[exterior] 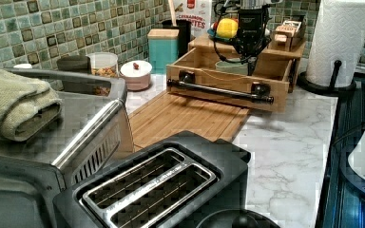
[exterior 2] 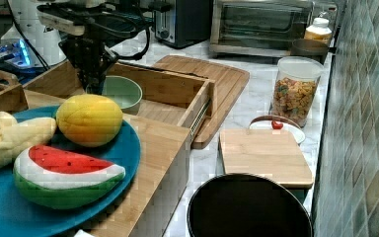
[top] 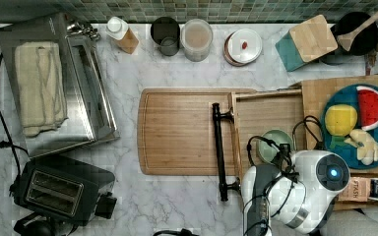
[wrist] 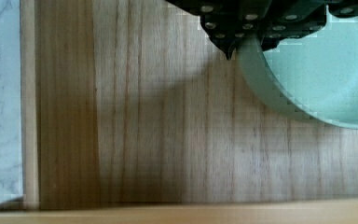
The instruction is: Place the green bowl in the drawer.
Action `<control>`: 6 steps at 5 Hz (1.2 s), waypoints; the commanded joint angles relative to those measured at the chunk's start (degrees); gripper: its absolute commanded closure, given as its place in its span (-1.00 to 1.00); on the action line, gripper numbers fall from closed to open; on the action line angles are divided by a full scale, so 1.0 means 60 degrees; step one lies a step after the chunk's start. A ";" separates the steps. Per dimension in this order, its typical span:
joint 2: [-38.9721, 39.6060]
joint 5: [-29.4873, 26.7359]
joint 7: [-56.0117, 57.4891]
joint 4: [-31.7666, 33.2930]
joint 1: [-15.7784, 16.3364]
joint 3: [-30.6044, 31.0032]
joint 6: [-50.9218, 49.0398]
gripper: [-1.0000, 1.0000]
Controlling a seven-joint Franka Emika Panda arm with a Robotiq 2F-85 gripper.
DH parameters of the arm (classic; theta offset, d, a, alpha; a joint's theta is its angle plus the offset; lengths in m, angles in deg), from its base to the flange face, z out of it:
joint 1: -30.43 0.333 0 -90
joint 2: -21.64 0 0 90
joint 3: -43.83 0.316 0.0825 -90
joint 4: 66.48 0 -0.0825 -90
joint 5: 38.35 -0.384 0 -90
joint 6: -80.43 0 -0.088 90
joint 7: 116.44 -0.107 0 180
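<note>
Looking down in the top view, we find the green bowl (top: 274,145) on the floor of the drawer (top: 266,115), near its middle, with the bowl's lower rim hidden by the arm and cables. The bowl sits upright, mouth up (being round, it has no long axis we can name). In the wrist view the gripper (wrist: 242,44) is at the bowl's rim (wrist: 256,79), its fingers almost closed, but we cannot tell whether it is clamped.

- Even indoor light, moderately bright; all views blocky and soft.
- Soft shadow on the drawer (wrist: 121,140) floor in the wrist view.
- Toaster (exterior: 161,185) looms blurred.
</note>
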 commanded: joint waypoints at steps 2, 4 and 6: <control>0.0499 -0.1737 0.1369 0.0217 -0.0130 -0.0346 0.0895 1.00; 0.0617 -0.1832 0.1446 0.0124 -0.0133 -0.0318 0.0723 1.00; 0.0630 -0.1935 0.1157 0.0067 -0.0019 -0.0234 0.0462 -1.00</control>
